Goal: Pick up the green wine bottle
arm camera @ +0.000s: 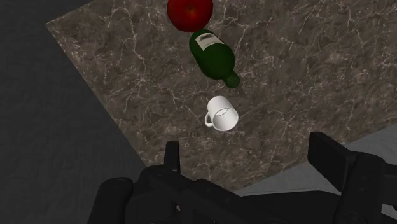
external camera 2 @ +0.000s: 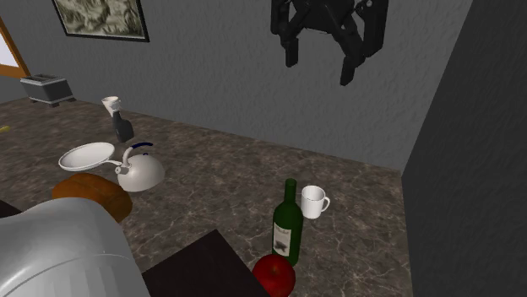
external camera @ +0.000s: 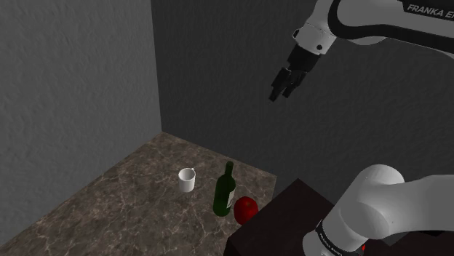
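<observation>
A dark green wine bottle (external camera: 224,192) (external camera 2: 288,224) (arm camera: 214,57) with a pale label stands upright on the brown marble counter (external camera: 131,193), between a red apple (external camera: 246,209) (external camera 2: 274,275) (arm camera: 189,13) and a white mug (external camera: 188,180) (external camera 2: 314,202) (arm camera: 222,114). My black gripper (external camera: 284,89) (external camera 2: 321,59) (arm camera: 248,165) hangs high above the counter, well over these things. It is open, its fingers (arm camera: 334,156) standing wide apart with nothing between them.
The counter ends in a corner of grey walls (external camera: 80,80). My dark stand (external camera: 280,218) sits right beside the apple. Farther along the counter are a white kettle (external camera 2: 139,171), a white plate (external camera 2: 87,155), a loaf (external camera 2: 93,192) and a toaster (external camera 2: 47,88).
</observation>
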